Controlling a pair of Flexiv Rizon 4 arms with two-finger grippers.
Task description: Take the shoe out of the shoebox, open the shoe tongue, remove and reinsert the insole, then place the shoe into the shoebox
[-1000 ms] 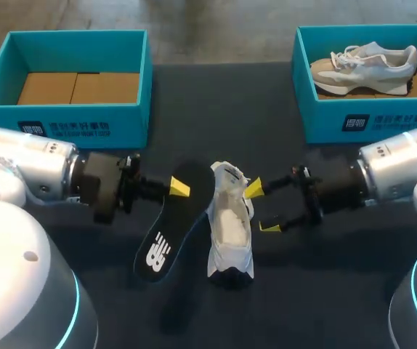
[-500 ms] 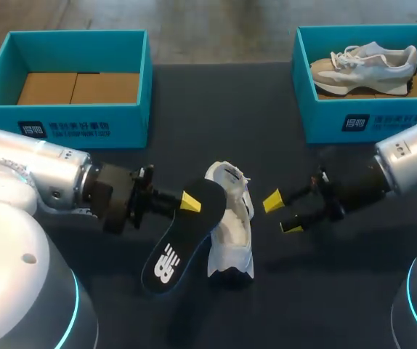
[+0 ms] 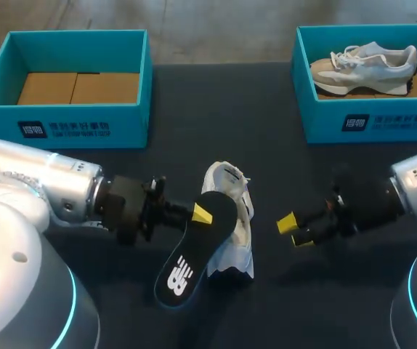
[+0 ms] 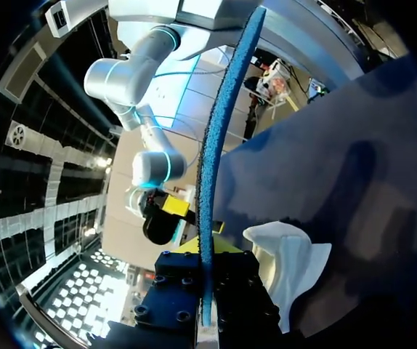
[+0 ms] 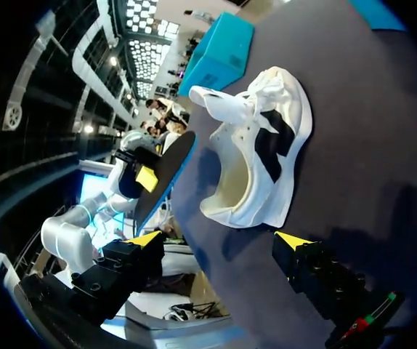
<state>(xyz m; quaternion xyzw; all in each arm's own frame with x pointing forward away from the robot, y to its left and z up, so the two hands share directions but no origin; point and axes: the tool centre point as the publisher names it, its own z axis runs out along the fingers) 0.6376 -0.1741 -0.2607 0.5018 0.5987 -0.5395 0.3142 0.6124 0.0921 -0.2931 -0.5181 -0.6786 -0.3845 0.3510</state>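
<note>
In the middle of the dark table (image 3: 266,131): the white shoe (image 3: 241,233), out of any box, with its pale inside showing upward. Hard to say whether resting on the sole or partly on the side. Just on its left, and overlapping its left edge, the dark insole (image 3: 194,251), slanted, with the near end lower and more to the left.

Judged as the reinsertion step: insole already out, not yet inside the shoe. Next move probably to turn one end of the insole to the opening and slide it in along the bottom. Likely need for a steadying hold from the right side, since the shoe is light and free to slip.

Left gripper (image 3: 203,213) closed on the far part of the insole, edge pinched between the fingers, arm low and reaching in from the left. Right gripper (image 3: 294,232) with fingers apart and holding nothing, near the shoe on its right but not touching, arm low from the right.

Far left, the teal left shoebox (image 3: 70,123), holding only cardboard. Far right, the right shoebox (image 3: 368,123) with a second shoe (image 3: 365,65) inside.
</note>
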